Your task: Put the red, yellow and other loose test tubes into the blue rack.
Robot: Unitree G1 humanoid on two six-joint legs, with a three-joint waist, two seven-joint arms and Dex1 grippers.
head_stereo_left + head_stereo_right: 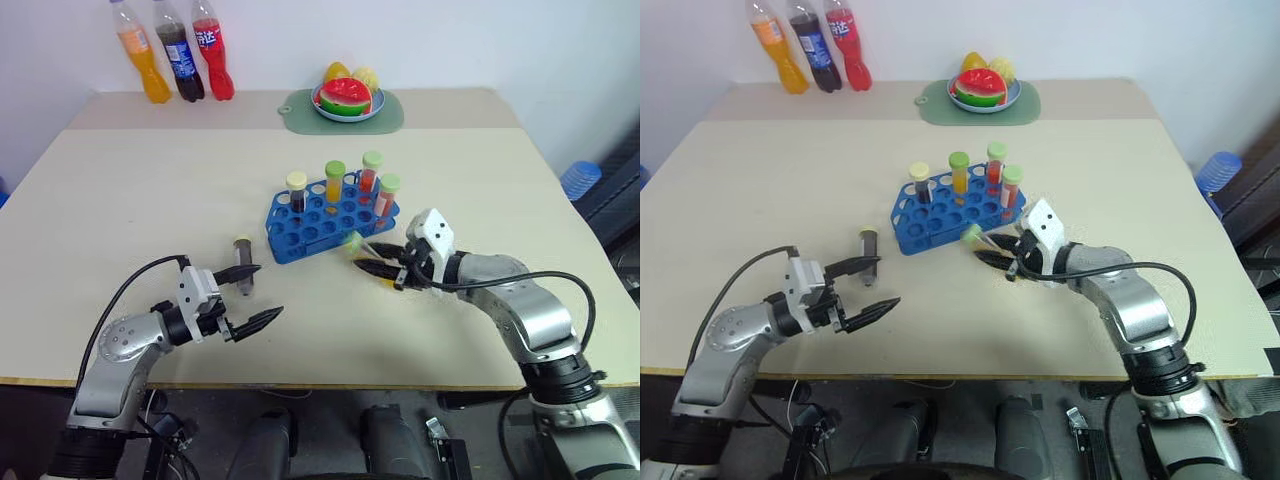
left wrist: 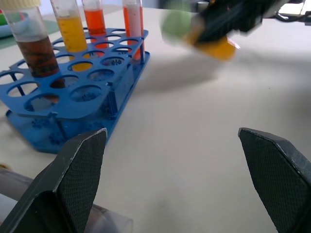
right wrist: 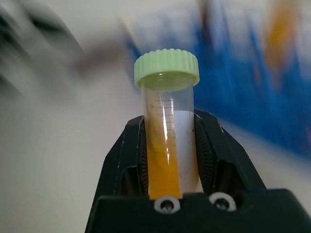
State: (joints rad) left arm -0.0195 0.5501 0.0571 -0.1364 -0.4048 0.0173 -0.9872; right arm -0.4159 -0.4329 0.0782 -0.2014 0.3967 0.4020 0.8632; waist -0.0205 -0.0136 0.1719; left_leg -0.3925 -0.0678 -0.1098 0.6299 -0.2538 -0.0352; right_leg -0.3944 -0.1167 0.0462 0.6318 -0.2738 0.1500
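Note:
The blue rack (image 1: 322, 228) stands mid-table with several capped test tubes upright in it. Just right of the rack's near corner, my right gripper (image 1: 383, 266) is shut on a yellow test tube (image 3: 165, 145) with a green cap (image 1: 352, 240), held off the table, cap toward the rack. A dark brown test tube (image 1: 241, 260) with a pale cap lies loose on the table left of the rack. My left gripper (image 1: 268, 290) hovers open just in front of that lying tube, with nothing between its fingers (image 2: 77, 170).
Three soda bottles (image 1: 182, 50) stand at the far left corner. A fruit plate (image 1: 347, 100) sits on a green mat at the far edge. The table's front edge runs just under both arms. A blue object (image 1: 580, 178) sits off the table's right side.

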